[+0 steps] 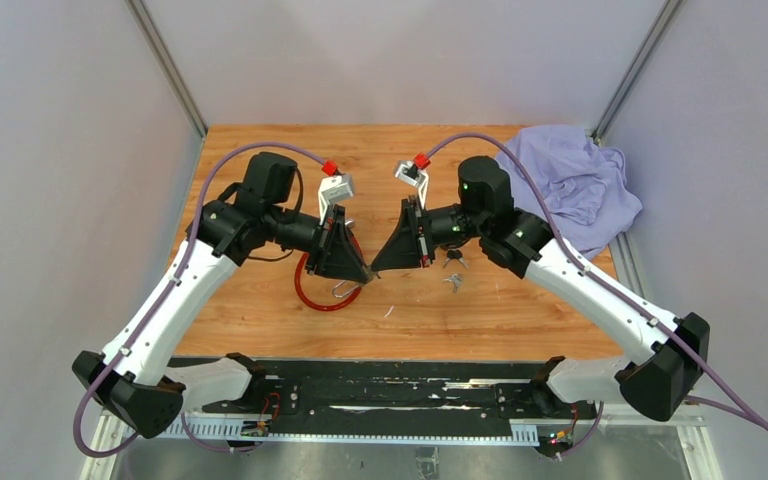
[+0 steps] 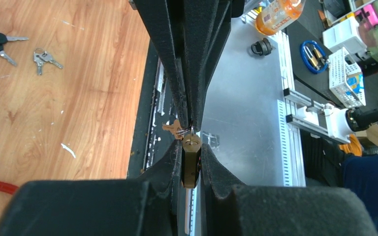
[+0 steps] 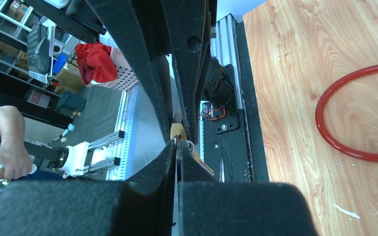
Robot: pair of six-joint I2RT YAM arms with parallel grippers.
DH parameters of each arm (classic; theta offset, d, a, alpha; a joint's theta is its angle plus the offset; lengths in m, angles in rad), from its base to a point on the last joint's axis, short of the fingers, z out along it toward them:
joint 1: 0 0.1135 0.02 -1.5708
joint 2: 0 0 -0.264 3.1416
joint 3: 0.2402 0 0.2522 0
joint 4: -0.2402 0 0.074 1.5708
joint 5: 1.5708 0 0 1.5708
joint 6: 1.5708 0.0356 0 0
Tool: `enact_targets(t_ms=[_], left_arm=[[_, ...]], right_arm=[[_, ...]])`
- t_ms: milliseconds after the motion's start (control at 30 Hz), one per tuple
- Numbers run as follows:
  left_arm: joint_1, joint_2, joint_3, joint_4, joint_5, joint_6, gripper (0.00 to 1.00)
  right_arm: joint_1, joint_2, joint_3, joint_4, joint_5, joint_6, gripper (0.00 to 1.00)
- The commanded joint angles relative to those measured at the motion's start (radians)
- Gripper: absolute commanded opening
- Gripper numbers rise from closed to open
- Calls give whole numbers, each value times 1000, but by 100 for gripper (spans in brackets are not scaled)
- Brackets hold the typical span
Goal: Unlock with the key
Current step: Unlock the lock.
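A brass padlock (image 2: 192, 164) is clamped between the pads of my left gripper (image 2: 192, 147), held high above the table with its keyhole end facing the other arm. My right gripper (image 3: 177, 144) meets it tip to tip (image 1: 371, 272) and is shut on the key at the keyhole. The key's head is almost hidden between the pads. Only its ring and the padlock's brass end (image 3: 178, 131) show past the tips. A spare copper-coloured key (image 3: 203, 165) dangles from the ring beside the right fingers and also shows in the left wrist view (image 2: 172, 129).
A red cable loop (image 1: 322, 292) lies on the wooden table under the left gripper. Two bunches of keys (image 1: 453, 270) lie below the right wrist. A purple cloth (image 1: 575, 185) is heaped at the back right. A black rail (image 1: 380, 395) runs along the near edge.
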Motion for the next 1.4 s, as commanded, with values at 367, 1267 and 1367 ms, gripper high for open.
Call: enact_targets(t_ms=[367, 1267, 1367], left_arm=[[-10, 61, 206, -104, -314, 347, 0], [-74, 63, 146, -80, -312, 200, 0], [-69, 69, 132, 7, -239, 62, 0]], right_arm=[[26, 87, 16, -36, 43, 246, 1], [-78, -159, -93, -28, 257, 74, 63], [-77, -238, -186, 37, 266, 33, 67]])
